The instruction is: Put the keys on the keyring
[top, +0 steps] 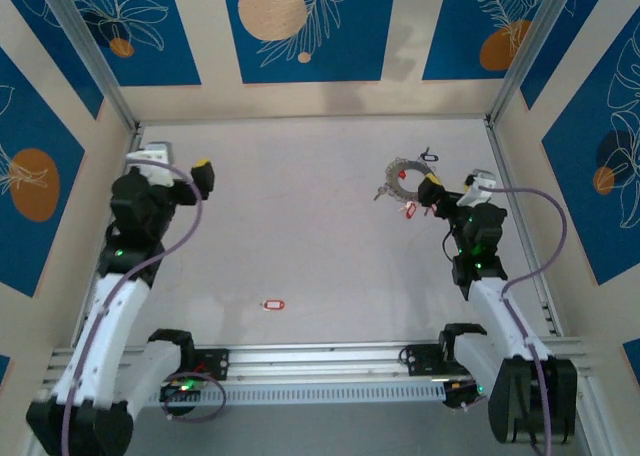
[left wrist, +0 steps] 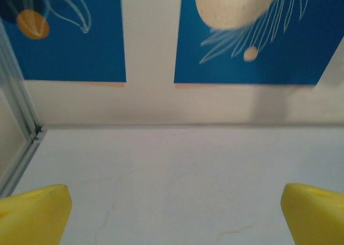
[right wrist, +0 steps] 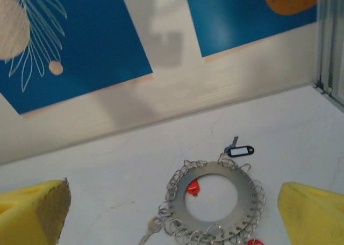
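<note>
I hover my right gripper point(top: 433, 192), jaws apart, just short of the silvery flat metal keyring point(right wrist: 247, 194), presumably to steady it.

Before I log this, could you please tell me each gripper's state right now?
Left gripper: open, holding nothing.
Right gripper: open, holding nothing.

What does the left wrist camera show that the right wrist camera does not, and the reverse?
Left wrist: the left gripper, open, its yellow fingertips wide apart above the table. Right wrist: the right gripper, open, facing the keyring; a red key tag sits in the ring's hole and a black tag lies at its far rim. Both: the white table, the blue patterned wall and a metal frame post at the side.
</note>
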You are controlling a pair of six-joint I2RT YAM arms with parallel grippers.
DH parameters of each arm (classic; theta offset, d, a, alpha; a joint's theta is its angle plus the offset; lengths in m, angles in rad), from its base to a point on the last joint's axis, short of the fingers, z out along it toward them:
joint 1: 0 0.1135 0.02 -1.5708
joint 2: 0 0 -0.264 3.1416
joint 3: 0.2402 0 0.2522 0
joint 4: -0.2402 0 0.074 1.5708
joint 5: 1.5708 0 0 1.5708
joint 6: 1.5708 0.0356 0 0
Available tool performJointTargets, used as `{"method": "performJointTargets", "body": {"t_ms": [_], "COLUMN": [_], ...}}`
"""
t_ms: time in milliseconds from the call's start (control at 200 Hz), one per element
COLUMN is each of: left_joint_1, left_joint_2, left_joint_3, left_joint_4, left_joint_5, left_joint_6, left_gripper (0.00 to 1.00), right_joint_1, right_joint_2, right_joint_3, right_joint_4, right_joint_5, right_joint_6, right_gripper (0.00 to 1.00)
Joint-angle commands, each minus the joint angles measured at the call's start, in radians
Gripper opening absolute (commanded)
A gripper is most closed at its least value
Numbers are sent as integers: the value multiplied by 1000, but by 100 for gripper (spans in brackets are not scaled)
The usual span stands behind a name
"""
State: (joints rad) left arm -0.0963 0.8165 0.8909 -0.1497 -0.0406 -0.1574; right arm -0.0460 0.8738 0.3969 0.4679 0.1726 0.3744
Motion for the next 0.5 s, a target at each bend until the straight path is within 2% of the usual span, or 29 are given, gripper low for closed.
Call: {"method": "performJointTargets", "body": {"t_ms": [0,105,215,235,285,345,425,495], "left_joint_1": [0,0,0,0,1,2,3,1], "left_joint_2": [-98,-165,-143,-130,-88,-27,52,91], "left_joint_3": [81,57,12,9,2,-14,-11,21], "left_joint_4": [-350,-295,-265,-267,-274,-264,-262,-288], "left_joint_5": [-57,25,24,31,47,92,193,249], "left_joint_6": [-207,-97,-75,-69,-65,-64,-57,-37], "left_gripper": [100,100,100,100,100,100,100,100], "right_joint_1": [-53,-192,-186,-179,-171,-158,-123,-72], "right_joint_2": [-48,4,136,165,241,335,439,506], "right_joint_3": [-62,-60,81,108,182,270,356,415], "right_joint_4": [-118,-141,-330,-356,-424,-516,-600,-654], "right_joint_5": [19,-129,-125,-128,-169,-199,-198,-139], "right_joint_6": [238,326,241,221,178,157,131,100], "right_gripper": [99,99,100,96,79,68,58,58]}}
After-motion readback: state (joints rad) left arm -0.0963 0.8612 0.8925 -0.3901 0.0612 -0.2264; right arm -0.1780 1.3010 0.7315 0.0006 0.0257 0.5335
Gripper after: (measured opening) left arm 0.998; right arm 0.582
